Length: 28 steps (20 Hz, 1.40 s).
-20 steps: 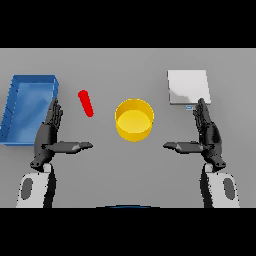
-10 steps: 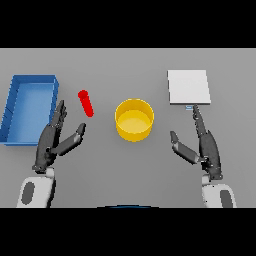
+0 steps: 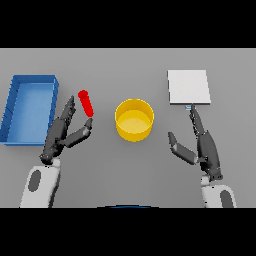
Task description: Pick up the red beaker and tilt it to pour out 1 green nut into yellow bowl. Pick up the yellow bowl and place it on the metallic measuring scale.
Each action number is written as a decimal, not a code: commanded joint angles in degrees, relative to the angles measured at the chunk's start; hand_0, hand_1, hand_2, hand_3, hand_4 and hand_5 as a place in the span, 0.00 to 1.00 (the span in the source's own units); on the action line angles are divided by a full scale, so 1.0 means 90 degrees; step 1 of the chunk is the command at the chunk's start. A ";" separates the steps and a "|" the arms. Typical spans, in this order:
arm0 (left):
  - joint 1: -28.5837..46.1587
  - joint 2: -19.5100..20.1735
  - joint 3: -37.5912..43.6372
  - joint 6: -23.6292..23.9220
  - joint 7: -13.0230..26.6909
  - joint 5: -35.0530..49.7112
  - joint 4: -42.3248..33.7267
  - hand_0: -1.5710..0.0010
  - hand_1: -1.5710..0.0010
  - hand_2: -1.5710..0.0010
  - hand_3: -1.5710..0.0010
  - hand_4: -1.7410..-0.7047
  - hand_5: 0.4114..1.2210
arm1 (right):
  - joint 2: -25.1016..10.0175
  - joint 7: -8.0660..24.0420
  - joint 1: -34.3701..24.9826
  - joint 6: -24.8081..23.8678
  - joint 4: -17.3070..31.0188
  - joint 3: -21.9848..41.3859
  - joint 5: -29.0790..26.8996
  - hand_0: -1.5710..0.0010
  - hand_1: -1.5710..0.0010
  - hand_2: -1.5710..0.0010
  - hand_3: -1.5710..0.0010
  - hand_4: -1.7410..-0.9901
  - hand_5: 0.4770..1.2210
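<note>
The red beaker stood on the grey table, leaning a little, at about ten o'clock from the yellow bowl and near it. The bowl sat at the middle of the table, well apart from the square metal scale, which lay off at its two o'clock. A blue tray rested at the far nine o'clock side, beyond the beaker.

The left hand was at the beaker's seven o'clock, its fingers straight and released, their tips just beside the beaker's upper end and the thumb stretched out below it; I could not tell whether anything touched. The right hand hung at the bowl's four o'clock, fingers loose and grasping nothing, pointing up toward the scale's near edge.
</note>
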 commanded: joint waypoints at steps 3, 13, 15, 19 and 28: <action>-0.0533 0.0020 0.0131 0.0070 -0.0104 -0.0086 0.0613 1.00 1.00 1.00 1.00 0.35 0.41 | 0.0067 -0.0052 0.0071 -0.0057 -0.0021 0.0012 0.0010 1.00 1.00 1.00 1.00 0.58 0.27; -0.1848 -0.0081 0.0630 0.0261 -0.0485 -0.0069 0.2586 1.00 1.00 1.00 1.00 0.40 0.37 | -0.0006 0.0217 -0.0047 -0.0005 -0.0042 -0.0184 -0.0233 1.00 1.00 1.00 1.00 0.54 0.28; -0.2078 -0.0092 0.0672 0.0292 -0.0635 -0.0096 0.2849 1.00 1.00 1.00 1.00 0.41 0.37 | -0.0005 0.0152 -0.0058 0.0010 -0.0027 -0.0172 -0.0228 1.00 1.00 1.00 1.00 0.54 0.28; -0.2450 -0.0007 0.0777 0.0248 -0.0597 -0.0085 0.3211 1.00 1.00 1.00 1.00 0.41 0.36 | 0.0016 0.0134 -0.0076 -0.0018 0.0006 -0.0171 -0.0209 1.00 1.00 1.00 1.00 0.55 0.28; -0.2924 -0.0241 0.1092 0.0437 -0.1083 0.0104 0.3952 0.71 0.69 0.68 0.69 0.29 0.58 | -0.0069 0.0147 -0.0001 -0.0012 -0.0114 -0.0190 -0.0184 1.00 1.00 1.00 1.00 0.61 0.28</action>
